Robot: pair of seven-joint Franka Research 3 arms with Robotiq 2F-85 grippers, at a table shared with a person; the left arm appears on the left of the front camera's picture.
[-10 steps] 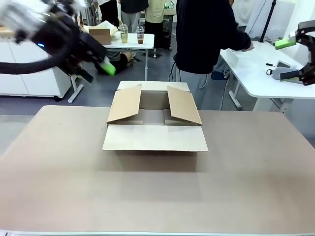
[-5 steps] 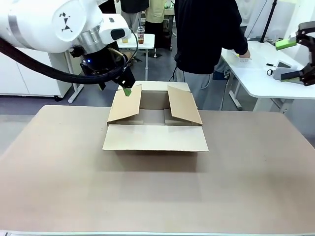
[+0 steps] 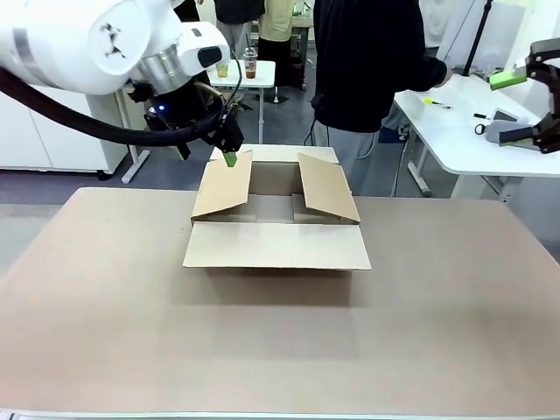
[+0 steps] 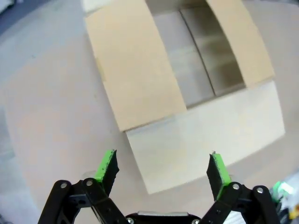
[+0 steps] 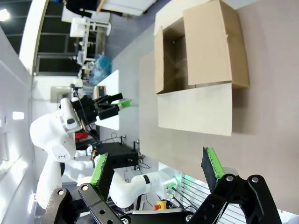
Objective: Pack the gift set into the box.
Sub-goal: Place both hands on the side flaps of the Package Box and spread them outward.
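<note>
Box sitting mid-desk, side flaps leaning inward over the opening. L gripper hovering at far-left flap, jaws apart; R gripper also gaping.

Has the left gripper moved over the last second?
Yes. The left gripper has swung right and down from beyond the table to the box's left flap.

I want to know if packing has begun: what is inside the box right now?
Through the gap between the two side flaps, the box shows only bare cardboard floor. No gift item shows. The flaps cover both ends of the interior, so those parts stay unseen.
</note>
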